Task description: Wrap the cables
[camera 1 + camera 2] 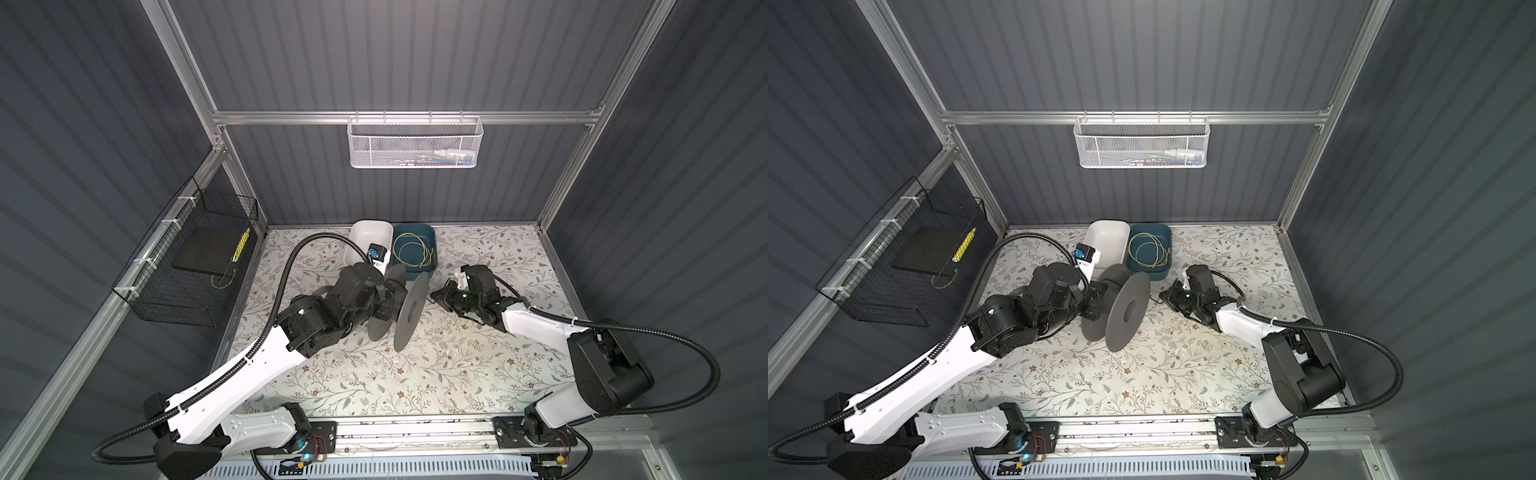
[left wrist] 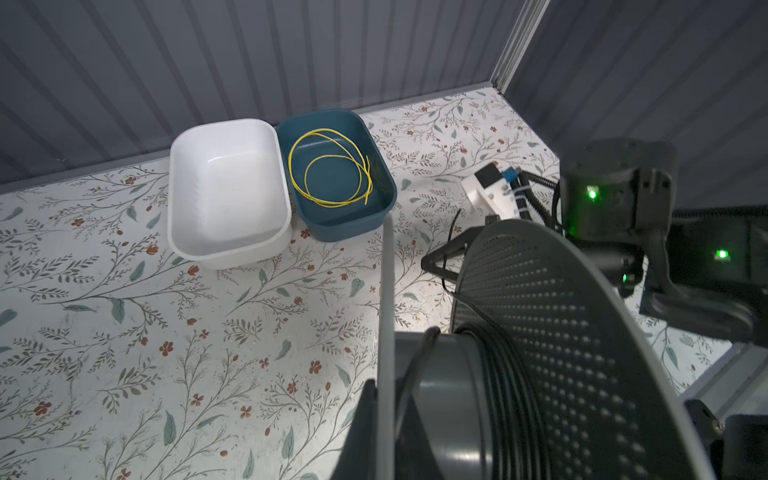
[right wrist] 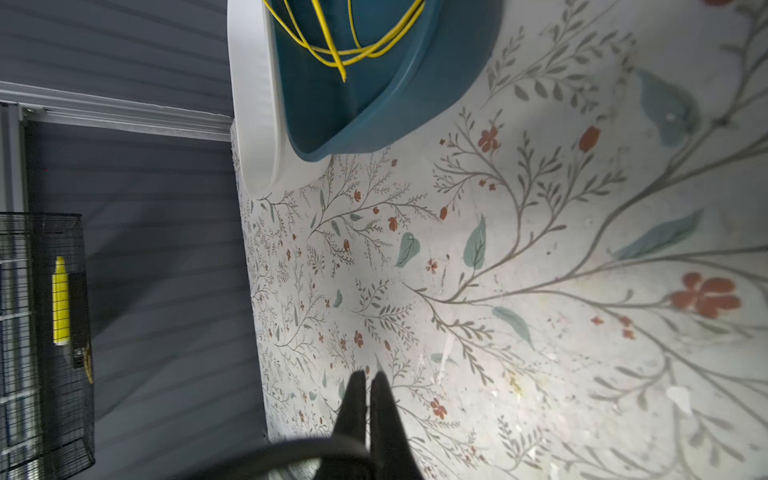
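Observation:
A dark grey spool (image 1: 409,311) (image 1: 1127,311) is held up in the air above the middle of the table. My left gripper (image 1: 388,305) (image 2: 384,386) is shut on the spool's rear flange, one finger on each face. The black cable (image 2: 511,395) lies in several turns round the hub beside the perforated front flange. A loose strand of the cable (image 2: 444,266) runs from the spool to my right gripper (image 1: 436,296) (image 1: 1165,296) (image 3: 368,376), just right of the spool. The right gripper's jaws are shut on the strand, whose short end sticks out past the fingers.
A white tub (image 1: 365,232) and a teal tub (image 2: 386,195) holding a yellow wire coil (image 2: 328,204) sit at the back of the table behind the spool. A black wire basket (image 1: 187,266) hangs on the left wall. A white mesh basket (image 1: 415,141) hangs on the back wall.

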### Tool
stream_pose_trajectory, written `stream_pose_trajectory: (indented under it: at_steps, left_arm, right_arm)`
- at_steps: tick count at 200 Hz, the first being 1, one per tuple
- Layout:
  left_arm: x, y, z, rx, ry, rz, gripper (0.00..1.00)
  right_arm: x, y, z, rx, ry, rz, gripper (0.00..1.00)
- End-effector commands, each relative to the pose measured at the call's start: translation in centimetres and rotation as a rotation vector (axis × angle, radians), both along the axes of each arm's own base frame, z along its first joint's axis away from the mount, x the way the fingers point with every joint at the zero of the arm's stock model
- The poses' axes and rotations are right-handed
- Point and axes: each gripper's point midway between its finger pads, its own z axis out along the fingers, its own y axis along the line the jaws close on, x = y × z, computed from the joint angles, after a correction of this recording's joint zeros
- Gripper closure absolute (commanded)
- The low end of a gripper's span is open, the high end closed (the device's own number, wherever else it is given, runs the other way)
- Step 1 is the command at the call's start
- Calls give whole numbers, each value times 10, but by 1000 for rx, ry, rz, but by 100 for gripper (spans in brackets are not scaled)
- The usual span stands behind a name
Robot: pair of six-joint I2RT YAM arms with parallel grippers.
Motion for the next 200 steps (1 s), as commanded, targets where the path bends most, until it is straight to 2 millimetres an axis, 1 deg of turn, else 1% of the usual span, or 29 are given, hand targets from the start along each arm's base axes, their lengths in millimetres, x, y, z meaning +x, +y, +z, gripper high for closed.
stream_pose_trajectory:
  at_steps: [1,39,46,49,54,73,84,101,138,155,170,172,177,200]
  left_arm:
    - [13,-5,74,-194,-144,56,100]
    - [20,-11,89,-198,-178,58,100]
    - [20,-10,92,-203,-185,61,100]
    - [20,-11,93,-204,-189,61,100]
    - [21,-11,95,-206,-194,61,100]
    - [22,-13,102,-215,-211,56,100]
    - [22,-14,105,-216,-216,48,100]
    - [22,-18,106,-211,-214,32,100]
    - [21,-22,103,-193,-205,14,100]
    - [20,-21,104,-184,-201,7,100]
    - [18,-20,105,-175,-195,-2,100]
    - [18,-20,105,-173,-193,-3,100]
    - [18,-20,104,-170,-189,-4,100]
    - [17,-17,102,-153,-169,3,100]
  right_arm:
    - [0,-2,2,33,-9,-62,95]
    - [-8,0,3,70,1,-63,92]
    - [-9,0,1,76,5,-66,90]
    - [-14,4,2,93,16,-40,89]
    - [-16,4,1,96,21,-36,88]
    - [-20,5,-3,113,33,-32,81]
    - [-22,6,-6,123,40,-33,80]
    - [-24,4,-8,127,44,-38,78]
    - [-29,0,-2,112,21,-27,78]
    - [-36,-6,4,55,-9,-4,78]
    - [-48,-15,8,-31,-38,42,78]
    - [-47,-20,7,-61,-48,29,78]
    - [-49,-24,10,-96,-69,41,78]
    - [-69,-45,17,-270,-157,110,80]
